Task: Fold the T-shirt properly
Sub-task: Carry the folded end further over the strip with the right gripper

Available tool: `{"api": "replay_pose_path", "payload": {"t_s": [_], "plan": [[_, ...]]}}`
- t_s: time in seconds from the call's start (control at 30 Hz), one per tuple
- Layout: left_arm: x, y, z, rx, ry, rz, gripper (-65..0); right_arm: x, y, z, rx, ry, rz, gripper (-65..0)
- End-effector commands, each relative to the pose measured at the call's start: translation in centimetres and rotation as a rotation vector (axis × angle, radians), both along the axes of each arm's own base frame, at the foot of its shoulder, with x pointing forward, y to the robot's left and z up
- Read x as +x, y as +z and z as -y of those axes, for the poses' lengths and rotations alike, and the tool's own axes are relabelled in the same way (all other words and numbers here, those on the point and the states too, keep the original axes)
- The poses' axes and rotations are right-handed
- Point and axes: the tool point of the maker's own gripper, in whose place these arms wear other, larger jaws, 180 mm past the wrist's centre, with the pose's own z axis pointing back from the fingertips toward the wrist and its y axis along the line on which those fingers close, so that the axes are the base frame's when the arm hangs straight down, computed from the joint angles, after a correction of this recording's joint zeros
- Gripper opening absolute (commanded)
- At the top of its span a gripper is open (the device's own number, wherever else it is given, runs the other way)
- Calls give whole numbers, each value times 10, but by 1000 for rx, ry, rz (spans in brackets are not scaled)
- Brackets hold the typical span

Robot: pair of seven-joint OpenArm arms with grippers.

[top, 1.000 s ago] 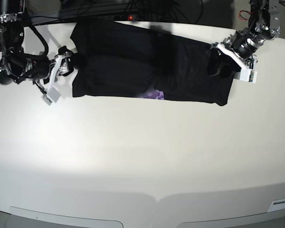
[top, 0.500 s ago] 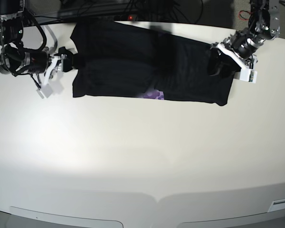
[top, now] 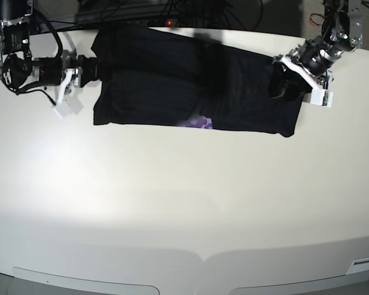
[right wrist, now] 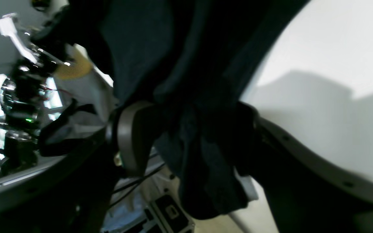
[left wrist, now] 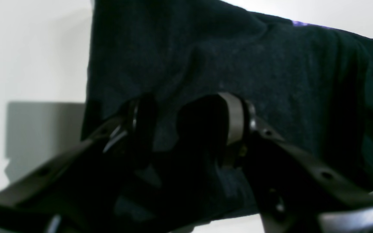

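Note:
The black T-shirt (top: 154, 74) lies plain side up as a wide band along the table's far edge. A strip of purple print (top: 200, 123) peeks out at its near hem and also shows in the left wrist view (left wrist: 299, 23). My right gripper (top: 93, 67) is at the shirt's left end. In the right wrist view it (right wrist: 189, 129) is open around a bunched fold of the shirt (right wrist: 147, 42). My left gripper (top: 287, 86) hovers above the shirt's right end. In the left wrist view it (left wrist: 186, 129) stands part open above the cloth (left wrist: 238, 58).
The white table (top: 184, 203) stretches wide toward the near side. Cables and dark gear (top: 172, 12) sit just beyond its far edge. The right wrist view shows robot hardware and wires (right wrist: 21, 81) past the table edge.
The arm at the base view's left has swung toward the far edge. The arm at the right has stayed put.

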Motion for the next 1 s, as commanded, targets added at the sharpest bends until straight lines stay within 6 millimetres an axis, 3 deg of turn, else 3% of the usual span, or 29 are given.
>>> {"api": "replay_pose_path", "payload": {"t_s": [0.0,0.23,0.47,0.53,0.67,0.8,0.97], "plan": [[-9,-11,-8,55,-10,-58,-358,2,1,5,-22,5,0,-268],[-8,-10,-8,55,-10,-56,-358,-1,-18,-11,-60,5,-7,-268],[-8,-10,-8,55,-10,-56,-358,0,-21,-28,-21,-9,-1,-281],[-8,-11,-8,56,-10,-57,-358,0,-22,-26,-35,-8,-1,-371],[-8,-10,-8,55,-11,-56,-358,12,-19,-22,-35,-55,42,-632],[-8,-10,-7,54,-13,-56,-358,33,-11,-9,-46,-134,122,-650],[-9,-8,0,38,-54,-43,-358,51,4,29,-131,-138,179,-650]]}}
